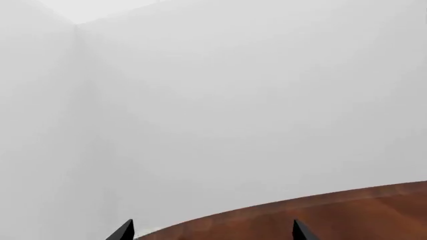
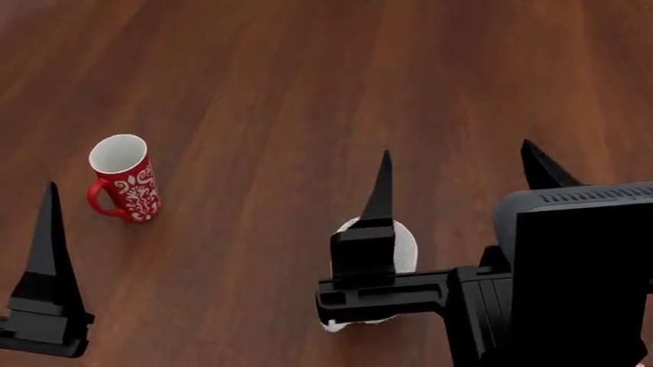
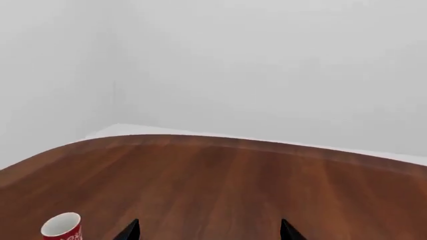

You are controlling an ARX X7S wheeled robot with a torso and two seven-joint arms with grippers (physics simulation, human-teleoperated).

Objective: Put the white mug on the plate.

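Observation:
The white mug (image 2: 405, 249) shows in the head view only as white patches behind the left finger of my right gripper (image 2: 456, 149), which hides most of it. That gripper (image 3: 208, 231) is open, its dark tips wide apart over bare wood with nothing between them. My left gripper (image 1: 213, 231) is also open and empty; it points past the table's curved edge toward the white wall. Only one of its fingers (image 2: 46, 245) shows in the head view, at the left edge. The plate is out of view.
A red mug with a white floral pattern (image 2: 125, 180) stands upright on the dark wooden table (image 2: 306, 92), left of the white mug; its rim (image 3: 61, 225) shows in the right wrist view. White walls rise behind the table's far edge (image 3: 267, 145).

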